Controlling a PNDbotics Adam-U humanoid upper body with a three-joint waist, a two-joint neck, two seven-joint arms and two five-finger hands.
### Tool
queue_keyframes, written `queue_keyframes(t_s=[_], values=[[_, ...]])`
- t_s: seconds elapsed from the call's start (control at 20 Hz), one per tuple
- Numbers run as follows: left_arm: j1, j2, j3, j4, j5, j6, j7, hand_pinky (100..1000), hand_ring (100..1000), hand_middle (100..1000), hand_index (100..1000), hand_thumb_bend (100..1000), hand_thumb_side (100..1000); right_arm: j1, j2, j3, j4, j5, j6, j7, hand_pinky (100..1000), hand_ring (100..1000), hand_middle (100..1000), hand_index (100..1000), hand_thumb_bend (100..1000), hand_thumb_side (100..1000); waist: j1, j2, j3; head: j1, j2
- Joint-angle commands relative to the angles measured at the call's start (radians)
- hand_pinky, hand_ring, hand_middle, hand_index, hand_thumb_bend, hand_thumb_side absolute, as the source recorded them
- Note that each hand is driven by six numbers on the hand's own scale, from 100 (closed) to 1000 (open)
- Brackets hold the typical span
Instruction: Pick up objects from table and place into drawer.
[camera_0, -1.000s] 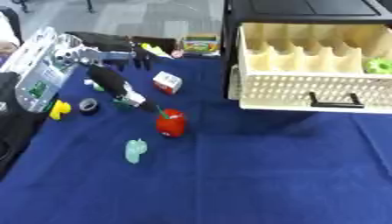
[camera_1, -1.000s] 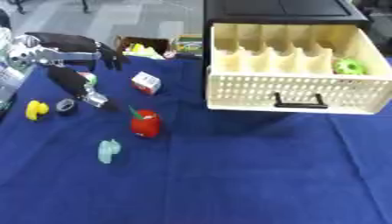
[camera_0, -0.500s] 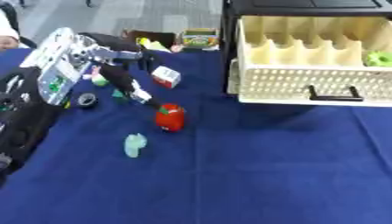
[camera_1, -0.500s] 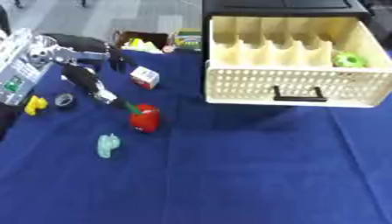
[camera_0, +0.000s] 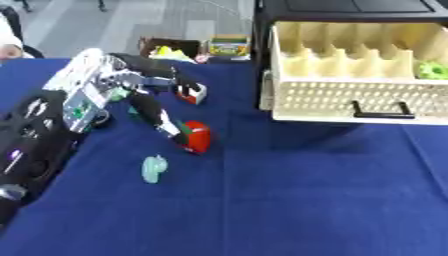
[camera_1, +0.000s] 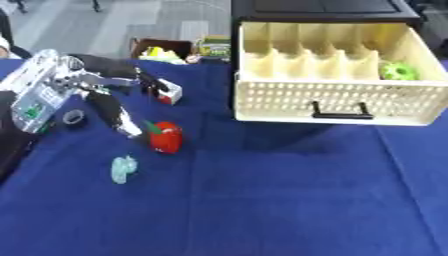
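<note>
The red object (camera_0: 197, 136), shaped like a small apple or pepper with a green top, lies on the blue table (camera_0: 289, 200) in front of and to the left of the open cream drawer (camera_1: 337, 102). The left hand (camera_0: 131, 95) reaches in beside it, fingers spread and straight, one fingertip touching or just beside its left side. A pale green object (camera_0: 153, 168) lies nearer the camera than the red one; a red-and-white block (camera_0: 192, 92) sits behind it. A green object (camera_1: 398, 71) rests in the drawer's right compartment.
</note>
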Motion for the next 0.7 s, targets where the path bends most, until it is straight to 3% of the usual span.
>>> queue_keyframes(t_s=[0.05, 0.7], values=[[-0.014, 0.01, -0.002, -0.006, -0.026, -0.017, -0.002, 629, 817, 786, 1000, 751, 708, -0.006, -0.018, -0.013, -0.011, -0.008, -0.001, -0.006, 100, 190, 100, 861, 510, 1000, -0.002, -0.017, -0.001, -0.005, -0.013], [-0.011, 0.006, 0.001, 0.041, -0.13, -0.062, -0.107, 641, 847, 820, 1000, 707, 642, -0.003, -0.007, -0.015, -0.011, -0.013, 0.004, -0.013, 100, 192, 100, 860, 509, 1000, -0.003, -0.005, 0.0, 0.001, -0.013]])
